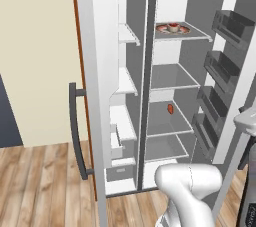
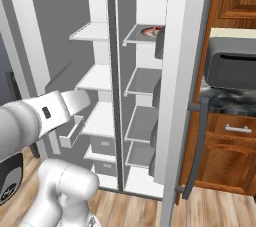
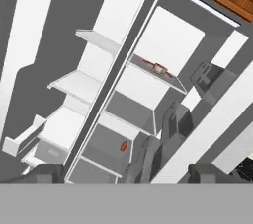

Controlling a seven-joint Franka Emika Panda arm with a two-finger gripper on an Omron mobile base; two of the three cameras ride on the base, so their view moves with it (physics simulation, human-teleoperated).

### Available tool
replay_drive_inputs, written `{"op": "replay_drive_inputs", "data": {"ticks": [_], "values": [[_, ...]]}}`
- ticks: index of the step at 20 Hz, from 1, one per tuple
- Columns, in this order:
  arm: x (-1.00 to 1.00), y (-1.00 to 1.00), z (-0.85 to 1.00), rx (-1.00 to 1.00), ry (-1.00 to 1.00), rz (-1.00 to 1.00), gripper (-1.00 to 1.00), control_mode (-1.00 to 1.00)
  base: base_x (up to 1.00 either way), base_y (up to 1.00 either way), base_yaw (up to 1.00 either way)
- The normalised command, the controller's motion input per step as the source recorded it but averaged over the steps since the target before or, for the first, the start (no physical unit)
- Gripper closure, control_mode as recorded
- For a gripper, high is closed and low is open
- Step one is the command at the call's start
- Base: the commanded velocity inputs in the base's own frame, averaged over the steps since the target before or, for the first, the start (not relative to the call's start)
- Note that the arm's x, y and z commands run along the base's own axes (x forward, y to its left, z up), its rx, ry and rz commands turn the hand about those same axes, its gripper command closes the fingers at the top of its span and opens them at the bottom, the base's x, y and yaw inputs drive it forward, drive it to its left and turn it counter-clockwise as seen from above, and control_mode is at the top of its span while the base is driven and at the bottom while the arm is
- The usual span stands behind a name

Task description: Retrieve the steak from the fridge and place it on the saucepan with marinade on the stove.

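tool [image 3: 123,171] apart (nothing held) | fridge [image 1: 150,96] doors open | steak [image 1: 171,108] on mid shelf, room around

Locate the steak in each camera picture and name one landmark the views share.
Left base view: steak on the third shelf of the right compartment.
Right base view: hidden behind the open door.
Hand view: steak on a lower shelf.
Shared landmark: the fridge centre divider.

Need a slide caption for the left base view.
Open fridge: steak on the third right-hand shelf, a wider reddish item on the top one.
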Motion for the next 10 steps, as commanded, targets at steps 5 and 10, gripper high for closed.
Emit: {"op": "replay_drive_inputs", "data": {"ticks": [5,10], "values": [[0.16,0.00,-0.68,-0.01,-0.13,-0.12,-1.00,-1.00,0.00,0.00,0.00],[0.11,0.00,-0.65,0.00,-0.16,-0.10,-1.00,-1.00,0.00,0.00,0.00]]}}
